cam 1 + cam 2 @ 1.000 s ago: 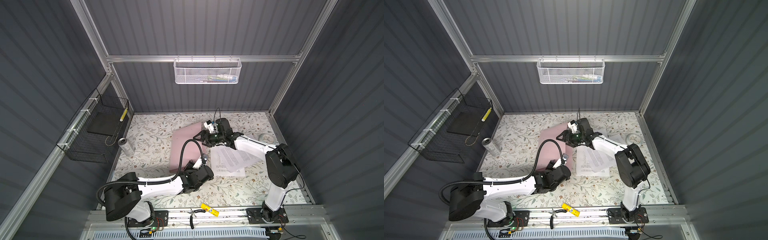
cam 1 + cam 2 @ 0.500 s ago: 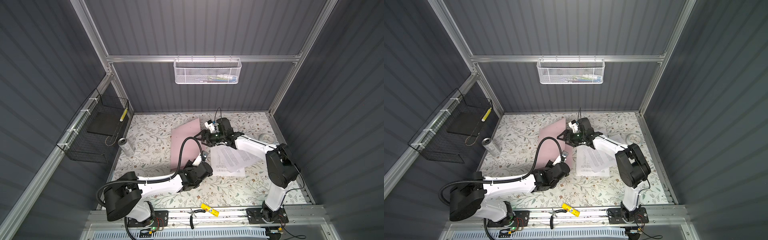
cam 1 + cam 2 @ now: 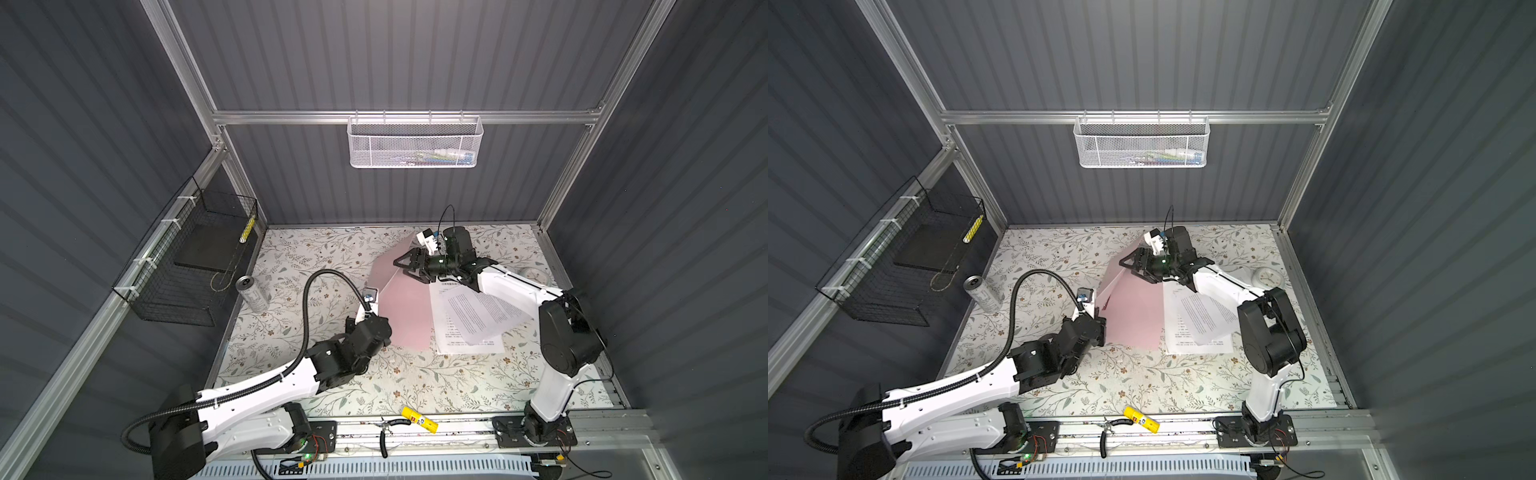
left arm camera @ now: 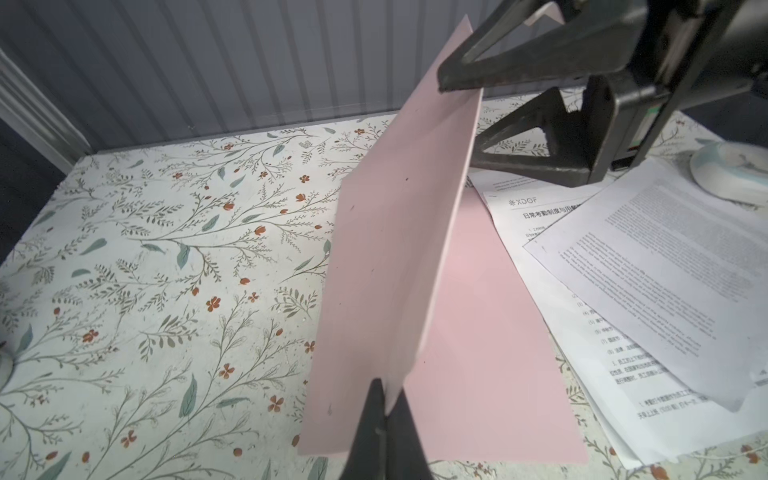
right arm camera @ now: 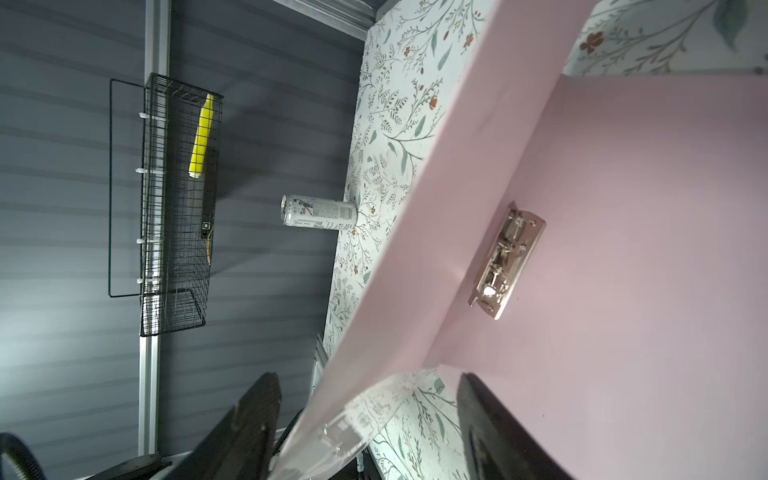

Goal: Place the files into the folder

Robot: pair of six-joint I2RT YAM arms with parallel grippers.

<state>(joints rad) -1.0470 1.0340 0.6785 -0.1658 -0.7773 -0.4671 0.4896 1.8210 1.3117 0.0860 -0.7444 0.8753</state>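
The pale pink folder [image 3: 409, 307] lies open on the floral table, its cover [image 4: 399, 249] standing steeply up from the spine. Inside, a small metal clip [image 5: 505, 259] shows on the folder [image 5: 623, 291]. My left gripper [image 4: 384, 399] is shut on the cover's near corner and shows in both top views [image 3: 384, 330] [image 3: 1102, 328]. My right gripper [image 3: 405, 268] [image 5: 365, 380] is open, its fingers either side of the cover's far edge. The files [image 3: 469, 320] [image 4: 665, 266], white printed sheets, lie fanned just right of the folder [image 3: 1133, 307].
A drink can [image 3: 253, 293] stands at the table's left edge below a black wire basket [image 3: 187, 266]. A white round object [image 3: 534, 274] sits far right. A yellow tube [image 3: 419, 419] and pliers [image 3: 388, 428] lie on the front rail. A white mesh basket [image 3: 415, 143] hangs on the back wall.
My left gripper has closed on the cover's near corner. The cover has swung up from a low slant to a steep stand. The right gripper stays open at the far edge.
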